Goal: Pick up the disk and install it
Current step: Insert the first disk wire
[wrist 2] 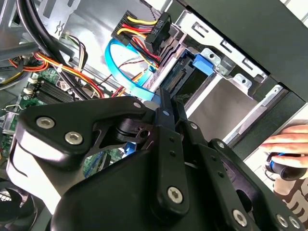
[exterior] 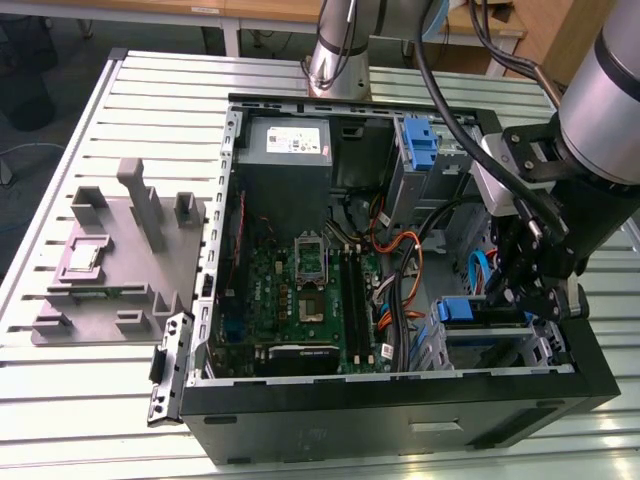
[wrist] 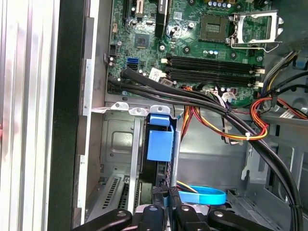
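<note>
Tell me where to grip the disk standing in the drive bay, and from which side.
Probably across the flat faces of the disk, at its exposed edge, coming through the open side of the case. It stands on edge in the drive cage, whose walls block other approaches.

The arm (exterior: 610, 100) has smooth silver-grey cylindrical links and a black wrist, with thick black cables (exterior: 445, 105) looping along it. The end effector (wrist 2: 167, 108) is matte black, built of angular plates dotted with silver screw heads (wrist 2: 174, 194).

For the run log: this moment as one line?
phase: install | gripper at drive cage | disk in cage slot, blue rail showing
</note>
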{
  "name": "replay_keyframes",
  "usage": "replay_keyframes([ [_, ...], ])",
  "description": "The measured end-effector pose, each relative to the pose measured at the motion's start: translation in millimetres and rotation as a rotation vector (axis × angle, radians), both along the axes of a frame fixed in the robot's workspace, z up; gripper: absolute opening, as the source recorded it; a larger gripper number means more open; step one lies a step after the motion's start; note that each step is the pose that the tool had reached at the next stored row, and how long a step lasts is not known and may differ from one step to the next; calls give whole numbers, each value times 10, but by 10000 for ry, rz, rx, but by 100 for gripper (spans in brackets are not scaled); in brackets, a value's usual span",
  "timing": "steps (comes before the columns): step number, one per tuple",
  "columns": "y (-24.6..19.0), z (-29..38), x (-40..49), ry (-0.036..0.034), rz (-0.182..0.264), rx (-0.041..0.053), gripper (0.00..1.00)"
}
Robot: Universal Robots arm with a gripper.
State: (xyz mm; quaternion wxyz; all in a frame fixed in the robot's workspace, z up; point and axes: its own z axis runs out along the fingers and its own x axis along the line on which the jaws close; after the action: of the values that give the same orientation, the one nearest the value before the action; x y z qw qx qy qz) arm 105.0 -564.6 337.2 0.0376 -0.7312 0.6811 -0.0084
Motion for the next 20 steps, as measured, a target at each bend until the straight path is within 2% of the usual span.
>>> replay_keyframes([
  [20,-1,-34,-2,-2,0,-2,16],
])
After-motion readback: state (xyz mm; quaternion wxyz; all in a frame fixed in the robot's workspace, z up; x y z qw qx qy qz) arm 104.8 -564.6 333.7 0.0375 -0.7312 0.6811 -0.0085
